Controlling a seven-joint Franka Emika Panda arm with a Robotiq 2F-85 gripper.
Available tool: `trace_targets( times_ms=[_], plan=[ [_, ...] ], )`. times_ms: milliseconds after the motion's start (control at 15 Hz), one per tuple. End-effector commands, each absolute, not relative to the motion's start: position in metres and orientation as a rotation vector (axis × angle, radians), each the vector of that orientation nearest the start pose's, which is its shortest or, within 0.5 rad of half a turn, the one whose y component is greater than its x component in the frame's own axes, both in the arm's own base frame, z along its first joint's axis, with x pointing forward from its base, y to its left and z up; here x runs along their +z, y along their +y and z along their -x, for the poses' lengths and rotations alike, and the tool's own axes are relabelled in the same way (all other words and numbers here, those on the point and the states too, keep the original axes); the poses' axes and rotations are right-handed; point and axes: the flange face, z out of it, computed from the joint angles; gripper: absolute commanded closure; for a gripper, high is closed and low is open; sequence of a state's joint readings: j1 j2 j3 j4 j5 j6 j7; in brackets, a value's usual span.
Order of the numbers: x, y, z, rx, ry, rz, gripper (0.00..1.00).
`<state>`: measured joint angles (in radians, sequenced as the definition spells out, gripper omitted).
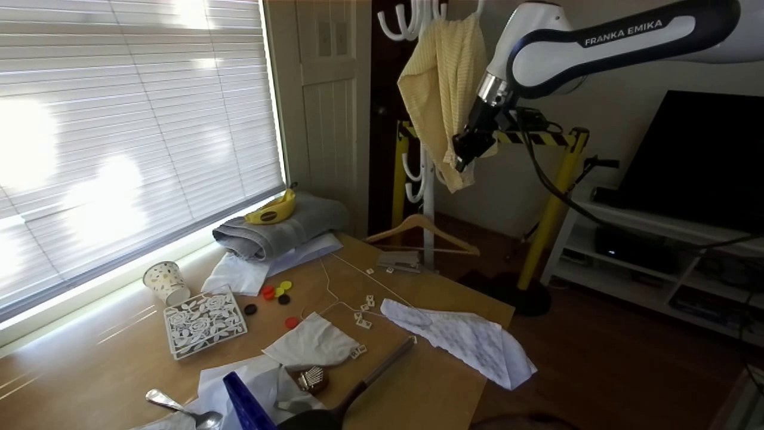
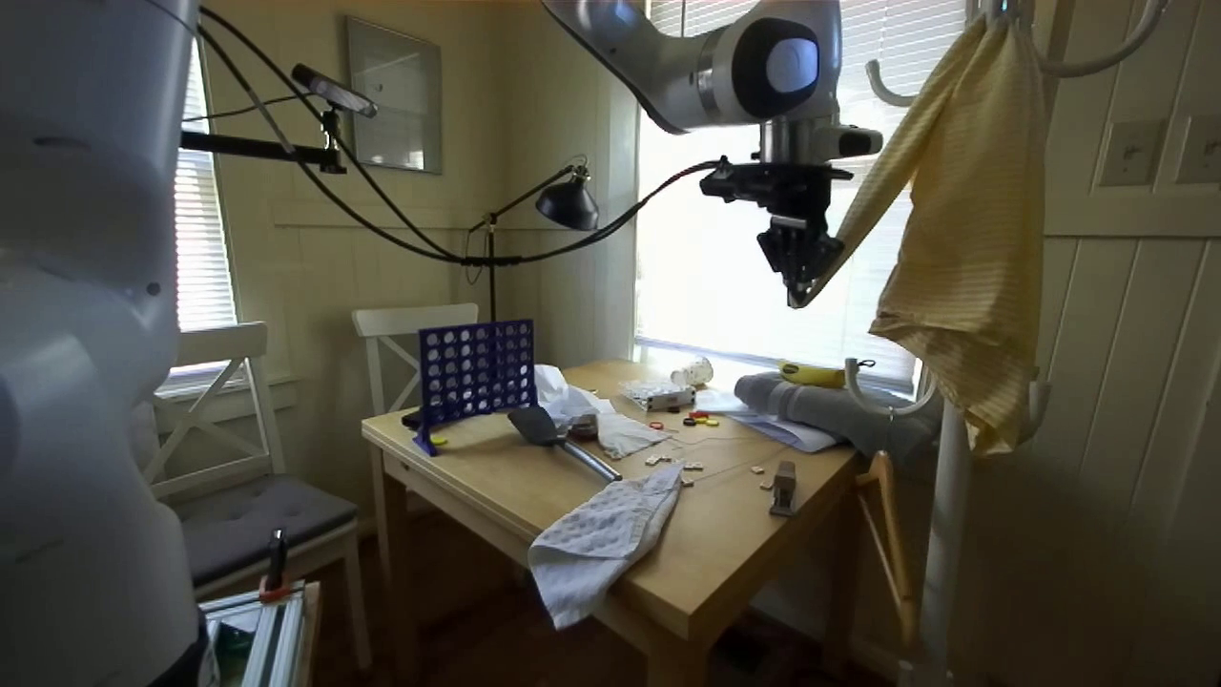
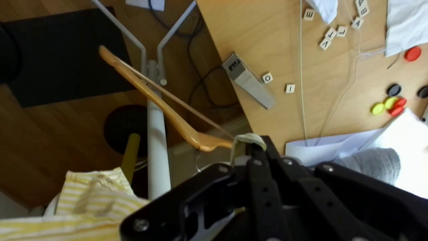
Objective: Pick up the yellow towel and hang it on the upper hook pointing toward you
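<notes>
Right alongside the coat stand (image 2: 946,544), held the robot arm (image 1: 561,54) high! Sloped the forearm (image 1: 624,34) down toward the coat stand from its right in an exterior view, then bent sharply down at the wrist. Pointed the gripper (image 2: 796,291) almost straight down in an exterior view, left of the coat stand and below the level of its upper hooks (image 1: 391,34). What a pinch: clamped the jaws tight on a thin end of the yellow towel (image 2: 983,219), with a small pale fold showing at the tips in the wrist view! Ran a narrow band of cloth slantwise up from the grip to the top of the coat stand. Hung the broad remainder there in long folds, down to the lower hooks (image 2: 868,402). Could not tell the exact hook.

On to the lettering: read FRANKA EMIKA along the forearm's dark edge, right of the coat stand in an exterior view! Picked out letter tiles (image 3: 341,31) right of the coat stand in the wrist view, E, O, I, L and B among them; could not vouch for the rest. Spotted a dark oval label (image 1: 270,217) on a banana-shaped item (image 1: 282,206) left of the coat stand, too small to read.
</notes>
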<state>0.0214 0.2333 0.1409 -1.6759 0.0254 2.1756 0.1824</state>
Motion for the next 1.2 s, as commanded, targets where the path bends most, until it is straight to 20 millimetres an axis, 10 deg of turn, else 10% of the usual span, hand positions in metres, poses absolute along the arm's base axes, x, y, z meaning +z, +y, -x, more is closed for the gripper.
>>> trace_targets(
  times_ms=[0, 67, 133, 867, 1133],
  plan=[
    [0.468, 0.102, -0.627, -0.163, -0.004, 3.013, 0.99],
    [0.468, 0.100, -0.627, -0.145, 0.002, 3.020, 0.99],
    [0.468, 0.096, -0.626, -0.124, 0.040, 3.034, 0.73],
    [0.450, 0.079, -0.615, 0.045, 0.034, 3.077, 0.03],
    [0.450, 0.087, -0.616, 0.006, -0.002, 3.060, 0.00]
  ],
)
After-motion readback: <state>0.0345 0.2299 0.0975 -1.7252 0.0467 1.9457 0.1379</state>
